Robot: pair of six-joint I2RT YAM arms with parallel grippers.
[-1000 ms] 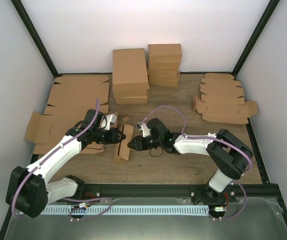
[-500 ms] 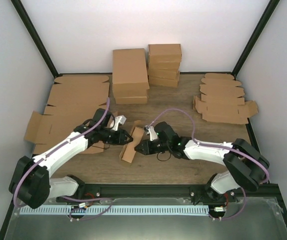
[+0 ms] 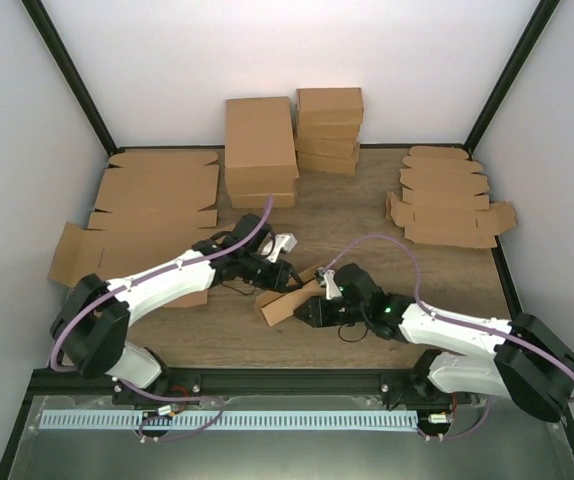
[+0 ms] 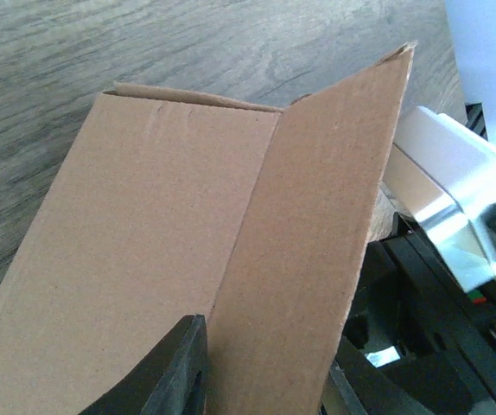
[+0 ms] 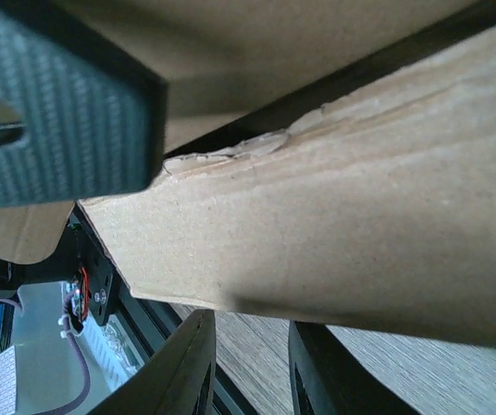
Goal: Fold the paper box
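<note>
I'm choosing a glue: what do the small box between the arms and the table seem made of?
The box looks like plain brown cardboard, matte and unprinted: fibrous face, pressed crease, frayed edge in the right wrist view. The table looks like wood or a wood-look laminate, low sheen, with grey-brown grain; I cannot tell which.

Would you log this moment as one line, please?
paper box: between grippers | left gripper: part open, flap between fingers | right gripper: at box, grip unclear
</note>
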